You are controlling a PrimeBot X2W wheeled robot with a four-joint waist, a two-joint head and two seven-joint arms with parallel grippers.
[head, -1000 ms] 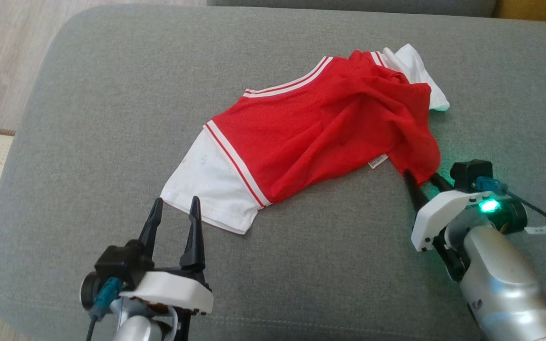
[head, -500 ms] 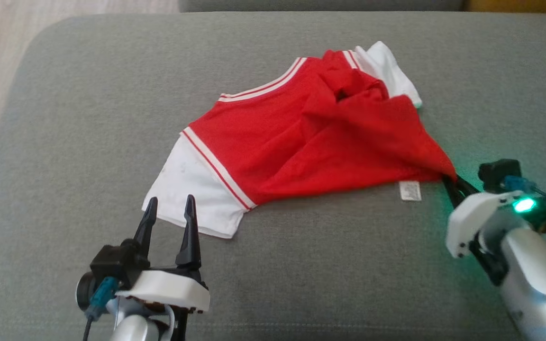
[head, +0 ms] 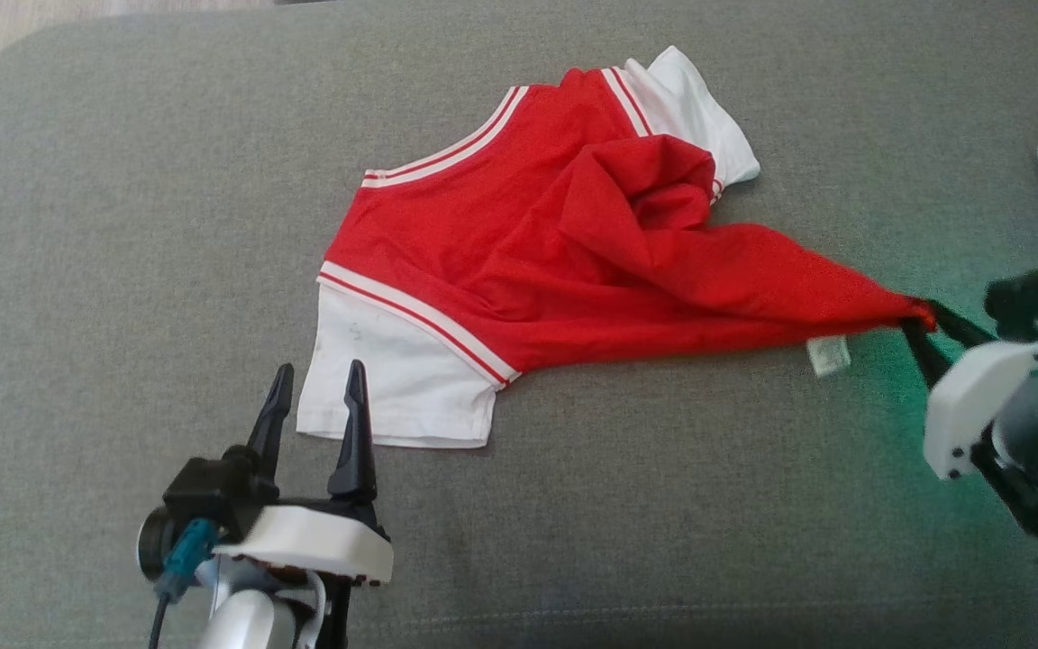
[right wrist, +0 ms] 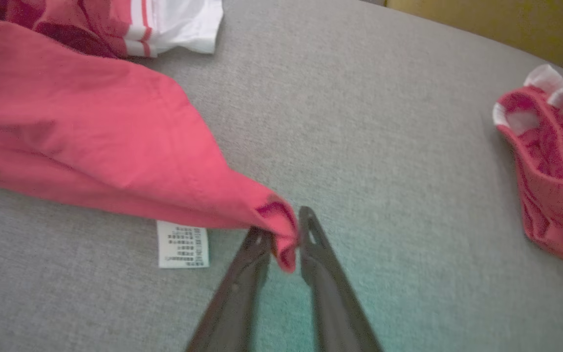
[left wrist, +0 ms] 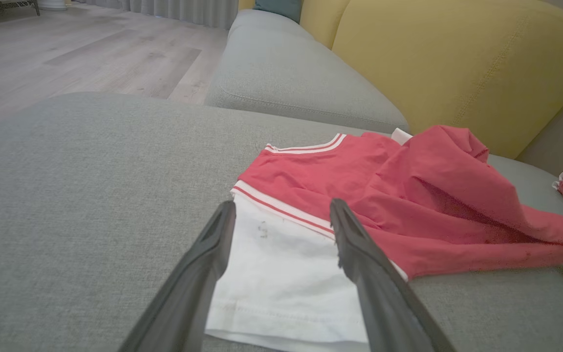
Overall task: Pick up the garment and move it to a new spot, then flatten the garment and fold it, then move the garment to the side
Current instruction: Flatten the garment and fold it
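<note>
A red garment [head: 573,261] with white sleeves and striped trim lies rumpled on the grey cushion [head: 122,270]. My right gripper [head: 920,317] is shut on its red hem corner [right wrist: 281,230], which is drawn out into a taut point to the right; a white care label [right wrist: 183,243] lies beside it. My left gripper [head: 316,379] is open, its two fingers straddling the near edge of the white sleeve [left wrist: 281,283] without pinching it. The garment's middle is bunched in a raised fold [left wrist: 452,166].
A second red and white garment [right wrist: 550,161] lies crumpled at the cushion's right side. Yellow back cushions [left wrist: 457,58] rise beyond the seat. Wooden floor [left wrist: 66,54] runs past the cushion's far left edge. Bare grey fabric stretches in front of both grippers.
My right gripper has pulled the red hem corner outward to the right, stretching the garment. The head camera has shifted, bringing the second garment into view. The left gripper stays open at the sleeve.
</note>
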